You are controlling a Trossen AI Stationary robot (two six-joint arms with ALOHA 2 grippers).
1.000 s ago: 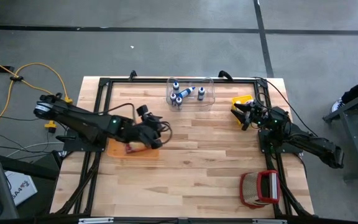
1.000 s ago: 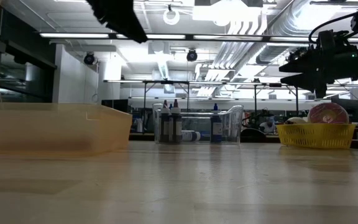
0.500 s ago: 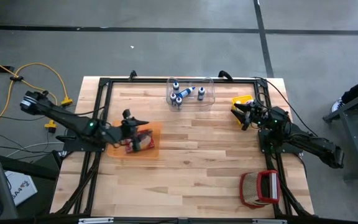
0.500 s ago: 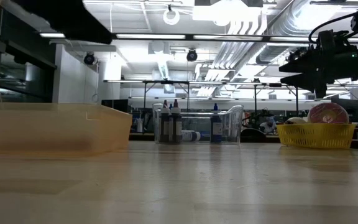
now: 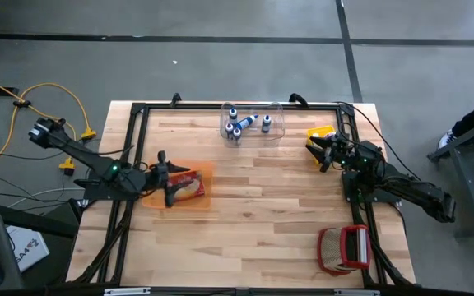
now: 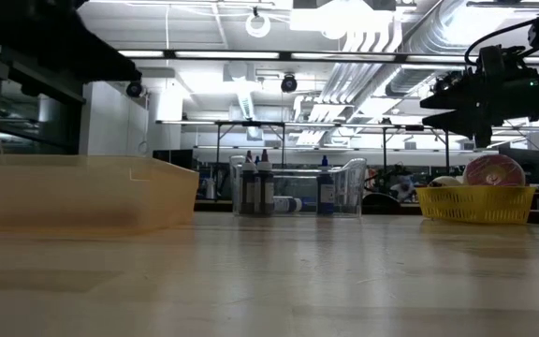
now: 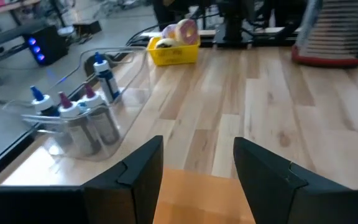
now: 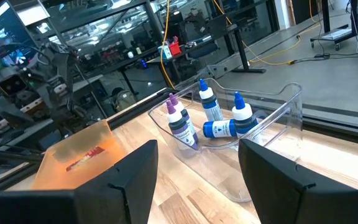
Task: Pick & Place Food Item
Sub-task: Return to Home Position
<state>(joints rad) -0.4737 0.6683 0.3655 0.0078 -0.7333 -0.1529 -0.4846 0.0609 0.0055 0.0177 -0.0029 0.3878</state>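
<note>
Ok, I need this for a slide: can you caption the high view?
Open left gripper at the orange bin, open right gripper at the yellow bin, bottles in the clear bin.

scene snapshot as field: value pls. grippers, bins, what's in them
left gripper: open, empty, over the orange bin edge
right gripper: open, empty, raised beside the yellow bin
yellow bin: pink donut showing above the rim
clear bin: squeeze bottles, some standing, one lying
red object: on the table, right arm's side
</note>
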